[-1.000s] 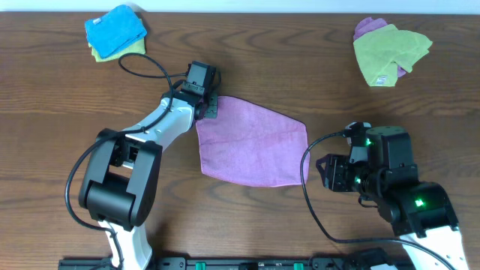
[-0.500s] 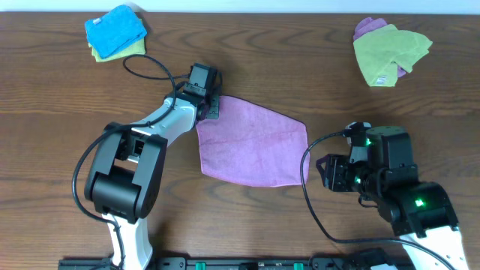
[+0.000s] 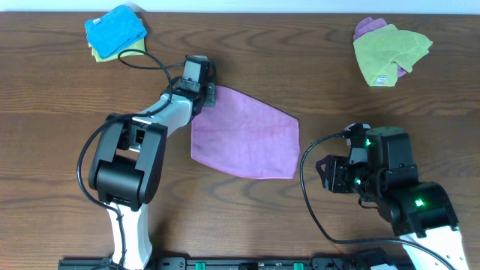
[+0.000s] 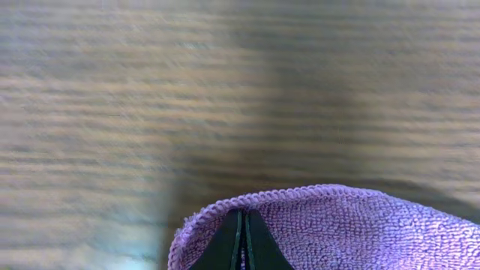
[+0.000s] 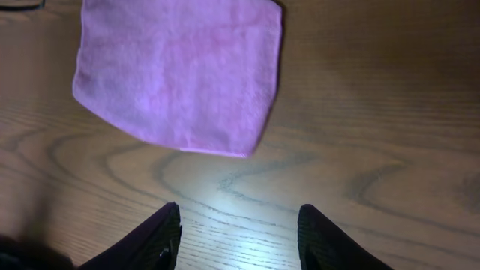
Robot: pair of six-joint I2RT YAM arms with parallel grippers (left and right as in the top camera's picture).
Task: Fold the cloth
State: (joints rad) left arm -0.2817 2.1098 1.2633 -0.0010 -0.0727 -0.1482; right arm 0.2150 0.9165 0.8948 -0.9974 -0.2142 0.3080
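The purple-magenta cloth point(image 3: 246, 133) lies flat on the wooden table in the overhead view. My left gripper point(image 3: 207, 95) is shut on the cloth's far left corner; the left wrist view shows the closed fingertips point(image 4: 242, 238) wrapped by the cloth's hemmed edge point(image 4: 337, 225). My right gripper point(image 3: 324, 174) is open and empty, to the right of the cloth and apart from it. In the right wrist view the cloth point(image 5: 180, 71) lies ahead of the spread fingers point(image 5: 238, 236). A small white tag is visible on the lime-green cloth at the far right.
A bright blue cloth on a lime-green one point(image 3: 115, 31) lies at the far left. A lime-green cloth over a purple one point(image 3: 388, 49) lies at the far right. Black cables trail from both arms.
My left gripper has pulled the cloth's corner up and to the left; the whole cloth has slid a little that way. The right arm has not moved.
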